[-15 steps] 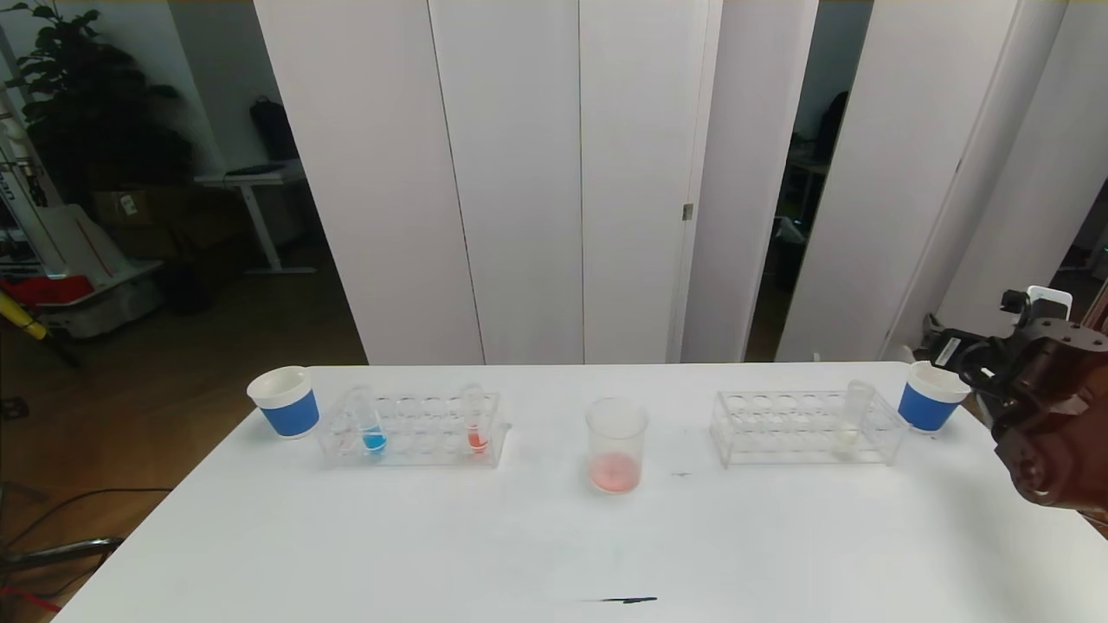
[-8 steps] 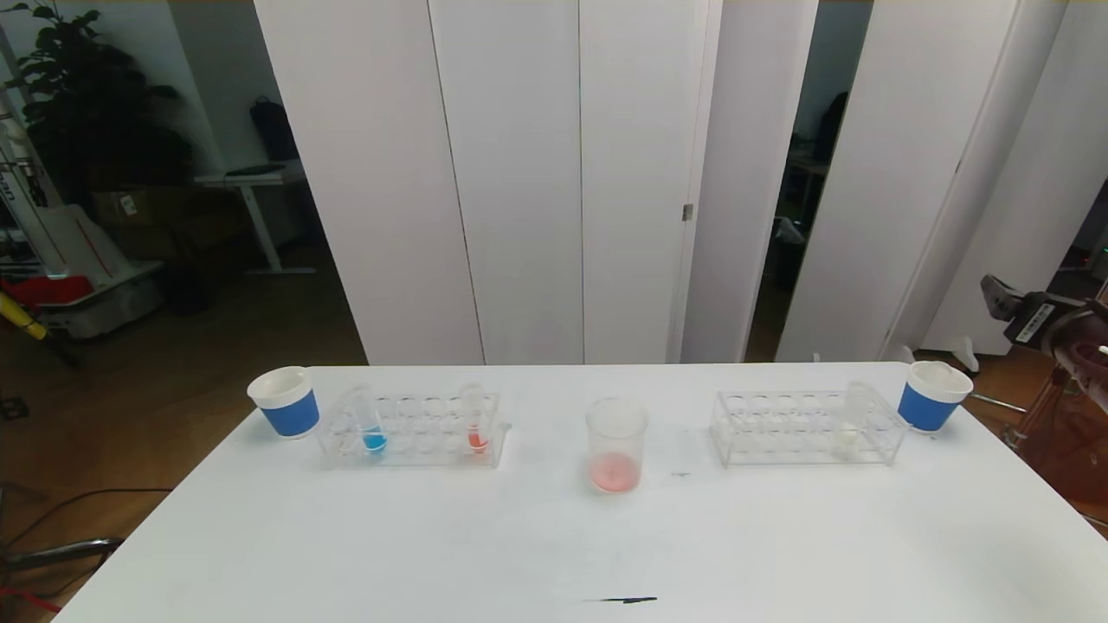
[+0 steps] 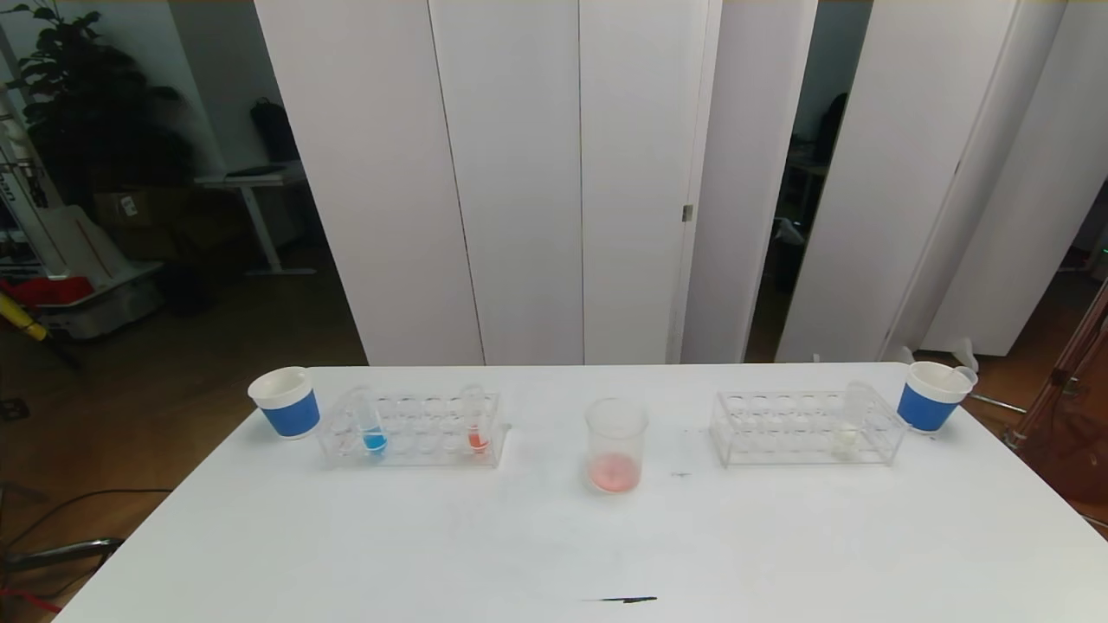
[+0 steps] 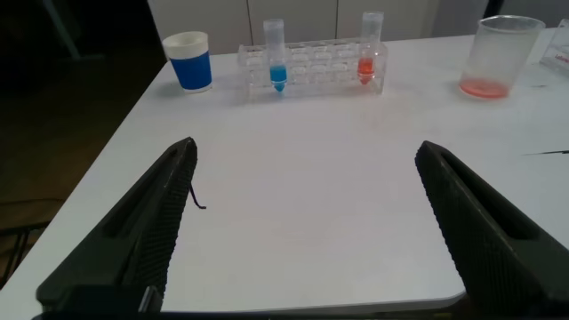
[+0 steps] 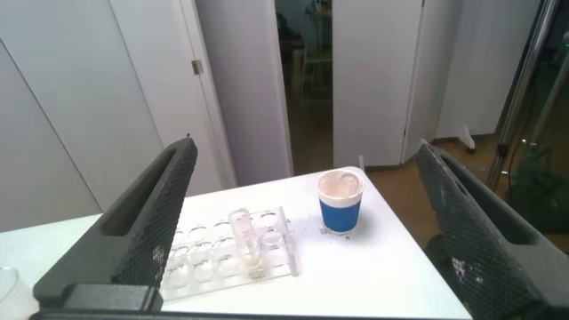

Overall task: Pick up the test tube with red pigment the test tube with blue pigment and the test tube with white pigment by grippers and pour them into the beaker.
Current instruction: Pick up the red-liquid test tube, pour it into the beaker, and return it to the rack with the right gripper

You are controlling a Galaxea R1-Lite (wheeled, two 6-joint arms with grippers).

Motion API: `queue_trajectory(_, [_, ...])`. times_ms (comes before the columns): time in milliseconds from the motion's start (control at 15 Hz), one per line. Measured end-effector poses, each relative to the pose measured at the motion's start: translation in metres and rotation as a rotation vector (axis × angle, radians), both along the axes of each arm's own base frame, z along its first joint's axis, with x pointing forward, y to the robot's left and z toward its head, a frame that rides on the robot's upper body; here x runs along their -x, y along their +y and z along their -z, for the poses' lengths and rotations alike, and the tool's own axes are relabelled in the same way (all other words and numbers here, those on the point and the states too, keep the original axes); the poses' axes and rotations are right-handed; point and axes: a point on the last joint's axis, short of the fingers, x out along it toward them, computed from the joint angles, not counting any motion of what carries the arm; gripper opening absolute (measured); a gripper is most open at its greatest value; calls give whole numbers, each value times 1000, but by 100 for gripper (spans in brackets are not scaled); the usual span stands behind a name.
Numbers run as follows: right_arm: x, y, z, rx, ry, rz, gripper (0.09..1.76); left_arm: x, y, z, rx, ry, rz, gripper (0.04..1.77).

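the test tube with blue pigment (image 3: 374,424) stands racked near the bench's far left corner, the beaker (image 3: 615,446), holding red, mid-bench, the test tube with white pigment (image 3: 848,420) racked far right. both the left gripper (image 4: 302,222) and the right gripper (image 5: 302,222) are spread and empty. next: reach for blue.

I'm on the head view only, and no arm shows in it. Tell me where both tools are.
Observer: The left tool is open and sits low at the near edge of the table. It faces the rack that holds the blue tube.
Operator: Now the right one.
Observer: The right tool is open too. It is held higher and looks down on the white tube and a cup.
Operator: Say whether either one holds anything.
Observer: Neither does. The gap between the fingers is empty on both.
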Motion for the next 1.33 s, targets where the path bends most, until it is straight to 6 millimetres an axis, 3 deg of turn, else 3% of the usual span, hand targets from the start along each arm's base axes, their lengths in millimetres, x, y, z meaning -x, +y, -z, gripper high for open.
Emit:
queue_trajectory(333, [86,23,24,26,69,-115,175,0,0,0,0,0,0,175])
queue_trajectory(600, [135,27,58,37,123,-166,175,0,0,0,0,0,0,175])
queue_trajectory(867, [154,27,83,46,95,-172,175,0,0,0,0,0,0,175])
queue_trajectory(1333, [164,27,120,68,103,-191,175,0,0,0,0,0,0,175])
